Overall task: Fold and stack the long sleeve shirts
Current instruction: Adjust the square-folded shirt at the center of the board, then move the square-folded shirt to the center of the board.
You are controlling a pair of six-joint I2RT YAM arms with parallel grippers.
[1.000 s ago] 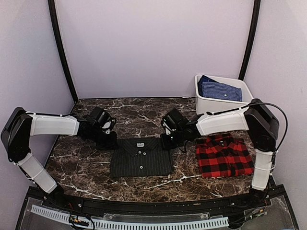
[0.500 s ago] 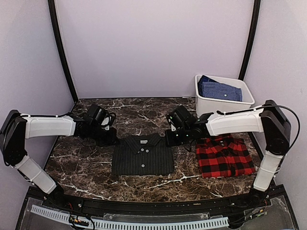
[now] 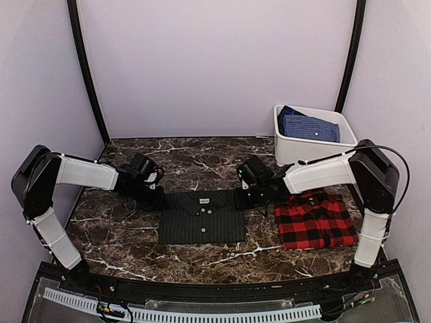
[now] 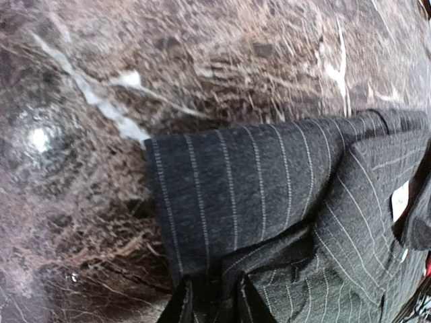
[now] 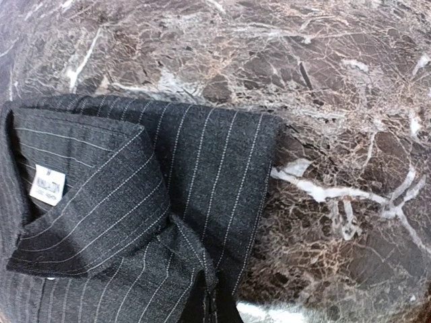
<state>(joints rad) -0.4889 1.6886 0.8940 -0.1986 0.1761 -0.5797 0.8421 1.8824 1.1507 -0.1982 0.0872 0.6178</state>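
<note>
The charcoal pinstriped long sleeve shirt (image 3: 202, 217) lies folded flat at the table's middle, collar away from the arms. My left gripper (image 3: 156, 198) is at its top left corner. In the left wrist view its fingers (image 4: 214, 306) stand slightly apart, open, with a raised ridge of the striped cloth (image 4: 269, 175) between them. My right gripper (image 3: 244, 198) is at the top right corner, shut (image 5: 219, 309) on a pinch of the same shirt (image 5: 135, 202) beside the collar. The red-and-black plaid shirt (image 3: 315, 219) lies folded to the right, untouched.
A white bin (image 3: 296, 147) at the back right holds a folded blue shirt (image 3: 308, 126). The dark marble table (image 3: 114, 235) has bare room on the left and in front. Pale walls close in on the back and both sides.
The pinstriped shirt has been shifted slightly right and its top edge drawn straight. My left gripper's fingers have parted from shut. The right gripper stays shut on its corner.
</note>
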